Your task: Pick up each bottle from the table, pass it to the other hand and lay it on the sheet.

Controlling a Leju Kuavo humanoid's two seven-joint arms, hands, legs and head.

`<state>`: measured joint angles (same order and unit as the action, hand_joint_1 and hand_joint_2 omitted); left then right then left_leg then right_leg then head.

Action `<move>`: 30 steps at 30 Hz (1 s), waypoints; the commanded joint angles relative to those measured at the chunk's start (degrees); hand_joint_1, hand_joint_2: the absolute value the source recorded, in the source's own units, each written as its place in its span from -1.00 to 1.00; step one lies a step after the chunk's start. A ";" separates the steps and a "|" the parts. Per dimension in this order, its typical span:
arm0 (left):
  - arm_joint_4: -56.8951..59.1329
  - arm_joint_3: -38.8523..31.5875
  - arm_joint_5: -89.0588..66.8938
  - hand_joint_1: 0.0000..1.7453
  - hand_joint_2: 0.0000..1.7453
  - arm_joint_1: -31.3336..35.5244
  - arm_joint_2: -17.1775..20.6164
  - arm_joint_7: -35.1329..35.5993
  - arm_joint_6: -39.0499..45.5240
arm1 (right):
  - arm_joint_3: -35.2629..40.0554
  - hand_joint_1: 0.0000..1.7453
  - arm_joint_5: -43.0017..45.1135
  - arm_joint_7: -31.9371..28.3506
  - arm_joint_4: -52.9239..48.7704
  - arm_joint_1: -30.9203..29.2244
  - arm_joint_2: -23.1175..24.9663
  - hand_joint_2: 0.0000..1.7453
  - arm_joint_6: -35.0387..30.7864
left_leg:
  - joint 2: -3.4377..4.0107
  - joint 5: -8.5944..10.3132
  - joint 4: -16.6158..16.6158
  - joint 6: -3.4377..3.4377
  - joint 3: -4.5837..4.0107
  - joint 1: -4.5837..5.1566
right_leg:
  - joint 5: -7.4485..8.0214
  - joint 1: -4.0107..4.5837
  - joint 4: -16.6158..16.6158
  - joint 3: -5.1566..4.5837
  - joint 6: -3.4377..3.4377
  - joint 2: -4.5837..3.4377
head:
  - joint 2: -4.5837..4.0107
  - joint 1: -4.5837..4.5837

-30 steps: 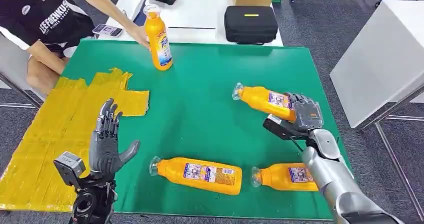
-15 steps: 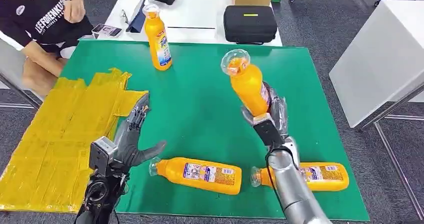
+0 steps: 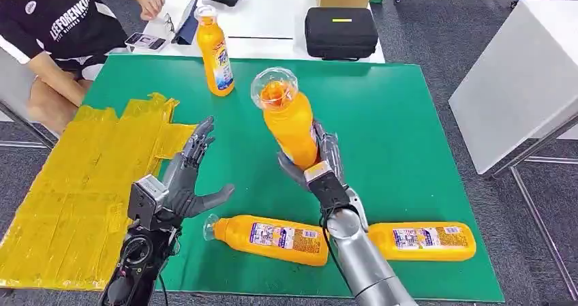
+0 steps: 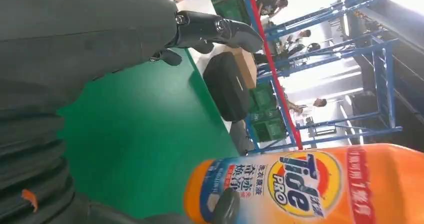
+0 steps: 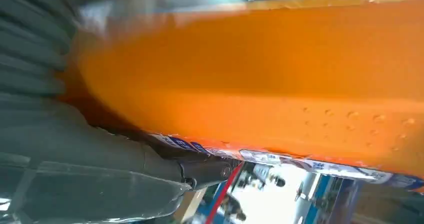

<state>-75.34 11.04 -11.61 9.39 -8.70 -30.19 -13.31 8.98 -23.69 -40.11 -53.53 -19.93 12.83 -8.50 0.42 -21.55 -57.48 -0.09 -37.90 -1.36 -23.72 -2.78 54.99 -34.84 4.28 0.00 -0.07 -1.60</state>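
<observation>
Just above the middle of the green table, the right hand grips an orange bottle around its lower body, holding it raised with its clear cap tilted toward the camera. The left hand hangs beside it to the left, fingers spread and holding nothing, near the edge of the yellow sheet. Two more bottles lie on their sides at the near edge, and another bottle stands upright at the far side.
</observation>
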 commanded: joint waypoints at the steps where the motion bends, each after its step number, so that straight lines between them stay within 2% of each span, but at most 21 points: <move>1: 4.34 2.19 0.74 -1.00 1.00 3.72 1.58 1.07 -0.24 | 6.83 1.00 -1.35 1.08 0.27 -0.56 1.27 1.00 0.94 | -0.04 -0.12 0.00 -0.04 0.30 0.00 | -0.12 0.04 0.02 0.28 -0.30 0.03 | 0.00 0.00; 7: 8.23 3.18 3.24 -1.00 1.00 6.50 0.74 1.40 -1.67 | 11.63 1.00 -2.84 2.06 4.46 -0.09 1.91 1.00 1.09 | -0.09 -0.07 0.03 -0.04 0.25 0.00 | -0.08 0.03 -0.03 0.25 -0.24 0.08 | 0.00 0.00; 8: 9.30 3.11 4.16 -1.00 1.00 7.21 0.53 1.43 -2.10 | 12.37 1.00 -2.56 1.96 6.17 -0.06 2.37 1.00 1.36 | -0.08 -0.16 0.01 -0.06 0.47 0.00 | -0.17 0.05 -0.01 0.45 -0.38 0.07 | 0.00 0.02; 10: 9.83 3.17 4.45 -1.00 1.00 7.64 0.54 1.40 -2.19 | 13.07 1.00 -2.69 1.46 6.83 0.27 2.69 1.00 1.12 | -0.04 -0.06 0.06 -0.03 0.28 -0.01 | -0.07 0.03 -0.06 0.27 -0.23 0.03 | 0.00 0.00; 11: 10.96 3.15 5.19 -1.00 1.00 8.25 0.49 1.28 -2.28 | 14.38 1.00 -2.69 1.12 8.47 -0.16 2.90 1.00 1.48 | -0.03 -0.15 0.05 -0.05 0.48 0.01 | -0.15 0.04 -0.03 0.44 -0.35 0.02 | 0.00 0.00; 17: 13.04 2.24 7.63 -1.00 1.00 9.64 0.32 1.27 -3.00 | 17.89 1.00 -4.73 2.22 9.59 0.24 3.31 1.00 1.23 | 0.01 -0.16 0.01 -0.04 0.42 -0.03 | -0.13 0.07 -0.03 0.38 -0.34 -0.03 | 0.00 0.00; 18: 13.28 2.18 7.99 -1.00 1.00 9.80 0.35 1.25 -3.13 | 18.24 1.00 -4.91 2.57 9.92 0.23 3.27 1.00 1.35 | -0.05 -0.05 0.04 -0.03 0.20 -0.02 | -0.05 0.04 -0.05 0.18 -0.20 0.02 | 0.00 0.00; 19: 13.28 2.18 7.99 -1.00 1.00 9.80 0.35 1.25 -3.13 | 18.24 1.00 -4.91 2.57 9.92 0.23 3.27 1.00 1.35 | -0.07 -0.13 0.02 -0.04 0.38 -0.04 | -0.13 0.08 -0.04 0.36 -0.32 0.03 | 0.00 0.02; 30: 14.53 2.55 9.01 -1.00 1.00 10.47 -0.02 1.07 -3.48 | 18.35 1.00 -5.16 3.30 11.00 0.40 2.85 1.00 1.40 | -0.13 -0.03 0.04 -0.02 0.17 -0.03 | -0.06 0.05 -0.04 0.15 -0.20 0.10 | 0.00 0.00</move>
<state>-67.26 12.92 -3.00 14.30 -8.66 -29.57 -16.98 21.90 -27.78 -36.85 -48.02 -19.19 16.11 -7.47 0.43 -21.54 -57.48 -0.08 -37.89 -1.36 -23.73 -2.78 54.99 -34.90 4.27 -0.02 -0.07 -1.59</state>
